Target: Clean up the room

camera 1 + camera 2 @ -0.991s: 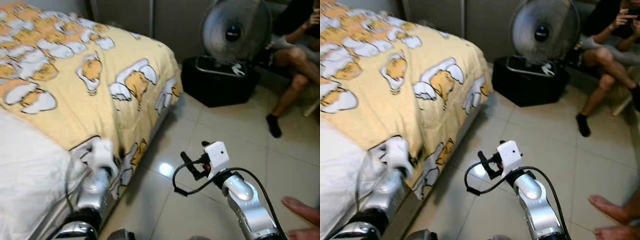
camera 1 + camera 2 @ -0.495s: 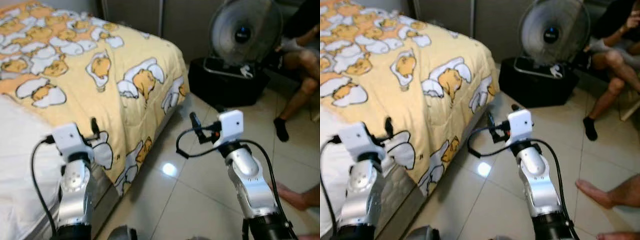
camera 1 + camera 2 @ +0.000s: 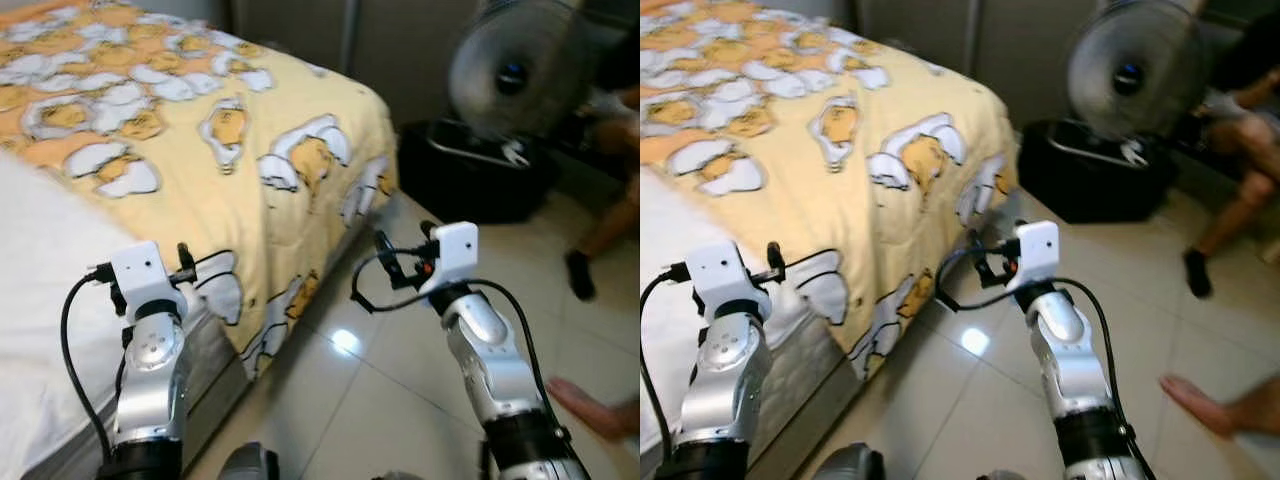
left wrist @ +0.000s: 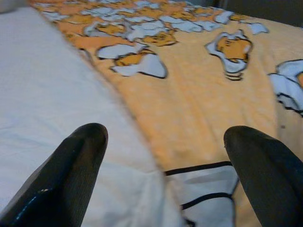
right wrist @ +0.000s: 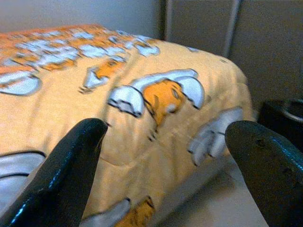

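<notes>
Since both arms have lifted from low to chest height, the left gripper and right gripper, fingers spread and empty, point at the yellow blanket at eleven o'clock, probably to straighten it.

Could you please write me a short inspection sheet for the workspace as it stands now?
Surface: bed with white sheet, beside a glossy tiled floor.
Job's things: yellow cartoon-print blanket draped over the bed's corner.
Clutter: nothing seen.
Grippers: left gripper raised over the blanket's edge, jaws open, empty; right gripper raised toward the bed corner, jaws open, empty.
Cables: black loops at both wrists.
Surroundings: fan on a black base; a seated person; a bare foot.
</notes>
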`<state>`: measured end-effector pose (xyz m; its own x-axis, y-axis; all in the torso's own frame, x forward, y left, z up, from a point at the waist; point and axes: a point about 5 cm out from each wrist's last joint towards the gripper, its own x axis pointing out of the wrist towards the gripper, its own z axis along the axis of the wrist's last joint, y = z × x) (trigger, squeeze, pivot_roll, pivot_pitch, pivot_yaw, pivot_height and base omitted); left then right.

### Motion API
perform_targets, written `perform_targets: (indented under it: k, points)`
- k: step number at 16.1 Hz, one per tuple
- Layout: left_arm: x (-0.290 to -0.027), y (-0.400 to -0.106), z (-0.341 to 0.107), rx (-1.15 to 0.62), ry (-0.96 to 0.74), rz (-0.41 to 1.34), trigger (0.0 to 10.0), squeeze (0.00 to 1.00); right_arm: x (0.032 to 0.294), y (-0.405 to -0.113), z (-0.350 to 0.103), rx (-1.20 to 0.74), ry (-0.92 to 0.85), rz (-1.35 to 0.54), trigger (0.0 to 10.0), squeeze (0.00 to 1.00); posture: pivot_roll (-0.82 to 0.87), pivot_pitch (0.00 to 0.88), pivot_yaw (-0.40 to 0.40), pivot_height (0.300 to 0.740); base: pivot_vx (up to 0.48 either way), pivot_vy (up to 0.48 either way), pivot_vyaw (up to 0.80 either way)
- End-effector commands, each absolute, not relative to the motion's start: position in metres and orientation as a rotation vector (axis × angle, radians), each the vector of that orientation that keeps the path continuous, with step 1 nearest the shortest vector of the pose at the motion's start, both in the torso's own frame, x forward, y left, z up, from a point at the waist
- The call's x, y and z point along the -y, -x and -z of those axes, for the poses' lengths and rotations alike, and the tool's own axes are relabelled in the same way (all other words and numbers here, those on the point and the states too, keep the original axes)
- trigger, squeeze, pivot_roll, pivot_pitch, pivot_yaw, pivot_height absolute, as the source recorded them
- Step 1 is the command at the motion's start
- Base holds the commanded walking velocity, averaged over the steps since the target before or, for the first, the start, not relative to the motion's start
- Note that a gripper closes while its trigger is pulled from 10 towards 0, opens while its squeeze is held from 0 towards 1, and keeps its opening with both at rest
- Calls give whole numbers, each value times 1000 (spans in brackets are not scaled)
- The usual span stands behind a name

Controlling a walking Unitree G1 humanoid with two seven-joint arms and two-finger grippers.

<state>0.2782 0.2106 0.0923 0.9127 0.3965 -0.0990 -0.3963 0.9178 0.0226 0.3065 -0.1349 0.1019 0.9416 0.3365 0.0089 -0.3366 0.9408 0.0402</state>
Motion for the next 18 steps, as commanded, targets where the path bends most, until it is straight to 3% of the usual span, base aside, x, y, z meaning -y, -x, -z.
perform_targets:
  k: [1, 5, 11, 14, 18]
  points:
    - [-207, -281, -98, -83, 3, -381, 10000, 0, 138, -307, -98, -19, -45, -337, 10000, 20, -49, 0, -19, 698, 0, 0, 619]
    - [-193, -282, -102, -68, 22, -269, 10000, 0, 133, -309, -91, -35, -55, -348, 10000, 20, -34, 0, -15, 698, 0, 0, 606]
    - [-185, -282, -107, -49, 15, -200, 10000, 0, 129, -308, -85, -45, -55, -367, 10000, 24, -24, 0, -15, 698, 0, -472, 597]
    - [-192, -274, -95, -85, 36, -221, 10000, 0, 142, -303, -85, -30, -91, -307, 10000, 12, -32, 0, -19, 698, 0, -480, 587]
    - [-179, -275, -92, -86, 61, -159, 10000, 0, 145, -301, -83, -22, -57, -280, 10000, 20, -53, 0, -17, 698, 0, -480, 586]
